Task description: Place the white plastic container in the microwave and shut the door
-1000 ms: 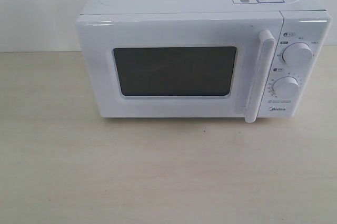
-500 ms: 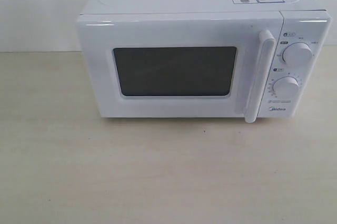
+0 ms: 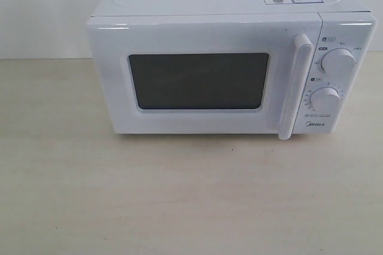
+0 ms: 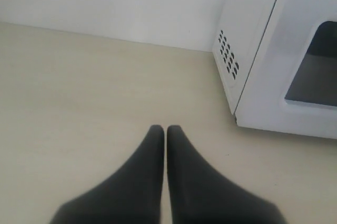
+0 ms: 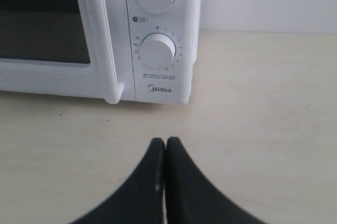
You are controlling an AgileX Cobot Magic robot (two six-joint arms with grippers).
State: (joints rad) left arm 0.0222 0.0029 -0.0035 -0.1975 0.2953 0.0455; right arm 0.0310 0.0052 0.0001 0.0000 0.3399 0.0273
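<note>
The left gripper (image 4: 166,129) is pointing out over the pale table (image 4: 79,92), near the vented side wall of the white Midea microwave (image 4: 247,50). Its black fingers are pressing together tip to tip, with nothing between them. The right gripper (image 5: 166,141) is pointing at the control panel and lower dial (image 5: 158,51), well apart from it. Its fingers are likewise meeting and gripping nothing. The microwave is sitting at the back of the table, and its door (image 3: 197,81) is lying shut, flush with the front, the tall handle (image 3: 296,87) standing just beside the dials.
</note>
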